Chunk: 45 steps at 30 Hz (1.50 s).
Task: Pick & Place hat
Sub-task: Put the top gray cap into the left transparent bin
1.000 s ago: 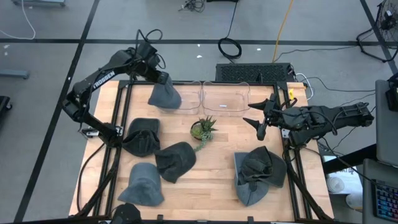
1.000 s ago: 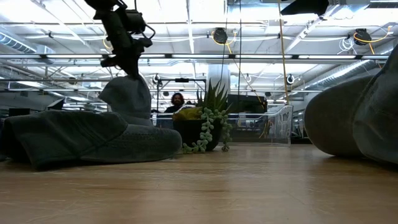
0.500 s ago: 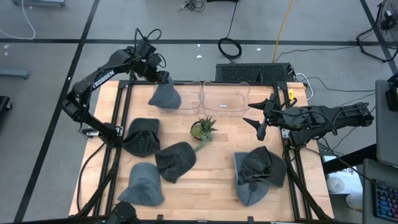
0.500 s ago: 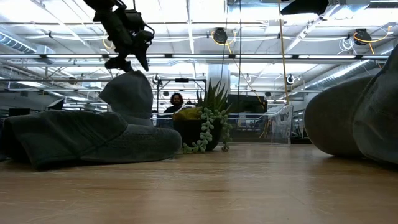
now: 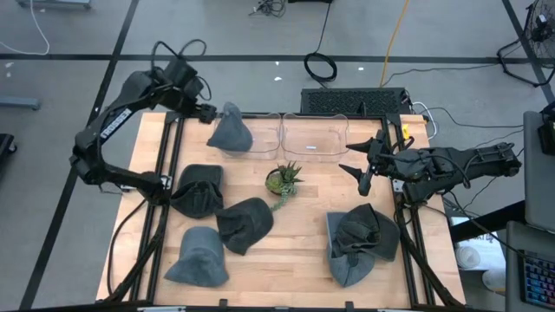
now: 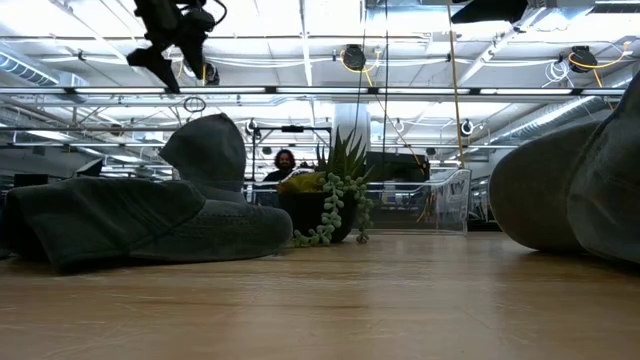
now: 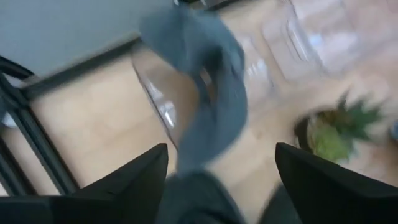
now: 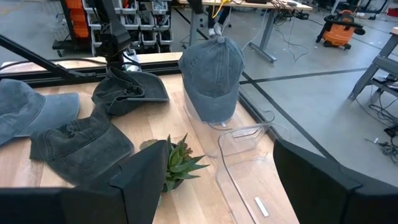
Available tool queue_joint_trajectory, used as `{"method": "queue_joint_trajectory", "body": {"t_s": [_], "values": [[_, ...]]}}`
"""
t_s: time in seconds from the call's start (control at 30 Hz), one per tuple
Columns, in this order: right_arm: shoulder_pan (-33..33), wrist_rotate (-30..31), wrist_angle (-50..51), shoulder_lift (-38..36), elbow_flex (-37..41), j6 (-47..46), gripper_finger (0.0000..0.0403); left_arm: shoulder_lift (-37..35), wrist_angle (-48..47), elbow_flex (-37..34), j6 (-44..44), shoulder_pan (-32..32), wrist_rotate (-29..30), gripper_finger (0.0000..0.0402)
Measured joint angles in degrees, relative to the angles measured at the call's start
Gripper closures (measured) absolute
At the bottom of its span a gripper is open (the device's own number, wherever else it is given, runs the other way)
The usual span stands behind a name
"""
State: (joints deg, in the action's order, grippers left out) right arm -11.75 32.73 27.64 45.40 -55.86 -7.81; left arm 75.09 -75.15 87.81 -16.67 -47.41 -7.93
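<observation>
Left gripper (image 5: pixel 206 113) sits upper left of the high view, just beside the grey hat (image 5: pixel 231 130) at the left end of the clear bins (image 5: pixel 312 137). Fingers are spread wide in the left wrist view, with nothing between them, so the hat is released and free-standing.

Hat position is the worry. In the right wrist view the hat (image 8: pixel 211 78) stands upright at the bin's far end, centre top of frame, crown up and brim draped over the edge — it looks perched on the rim rather than seated inside. I can't tell how much of it is actually in the bin.

Risks as I judge them:
- Hat tips back out onto the table (image 5: pixel 303 243) if most of its weight hangs outside the wall. It's soft fabric, so a slump could go either way.
- The left gripper is close enough to snag the crown or button on any sideways move; that would drag the hat off the rim.
- The bins are light clear plastic, so a nudge could shift them toward the plant (image 5: pixel 283 180) at centre frame.

Right gripper (image 5: pixel 362 170) hangs centre right of the high view, jaws apart and empty — clear of the hat pile (image 5: pixel 360 243) at lower right. More hats (image 5: pixel 212 221) wait lower left, so there is plenty left to move.
</observation>
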Motion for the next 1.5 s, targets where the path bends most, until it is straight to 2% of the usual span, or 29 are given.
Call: {"method": "queue_joint_trajectory", "body": {"t_s": [0.13,0.3,0.63,0.7,1.13,1.23,1.5], "values": [[0.00,0.00,0.00,-0.01,0.00,0.17,0.0124,-0.74,-4.31,-0.04,-0.08,3.25,1.83,0.0139],[0.00,0.00,0.00,-0.01,0.00,0.17,0.0124,-0.59,-6.35,-1.68,-2.73,7.28,6.05,0.0210],[0.00,0.00,0.00,-0.01,0.00,0.17,0.0124,-0.55,-2.84,-15.83,-8.24,10.35,13.43,0.0372],[0.00,-0.02,0.00,0.01,0.00,0.17,0.0124,-0.57,-0.92,-18.26,-9.58,10.64,13.54,0.0393],[0.02,0.00,0.00,0.01,0.00,-0.02,0.0124,0.05,19.72,-26.34,-14.63,11.99,13.01,0.0398],[0.00,0.00,-0.02,0.01,0.00,-0.04,0.0124,1.12,21.28,-27.25,-14.99,11.79,11.14,0.0399],[0.00,-0.02,-1.61,-0.01,0.00,-0.04,0.0124,4.30,23.21,-28.77,-16.29,12.08,11.82,0.0399]]}}
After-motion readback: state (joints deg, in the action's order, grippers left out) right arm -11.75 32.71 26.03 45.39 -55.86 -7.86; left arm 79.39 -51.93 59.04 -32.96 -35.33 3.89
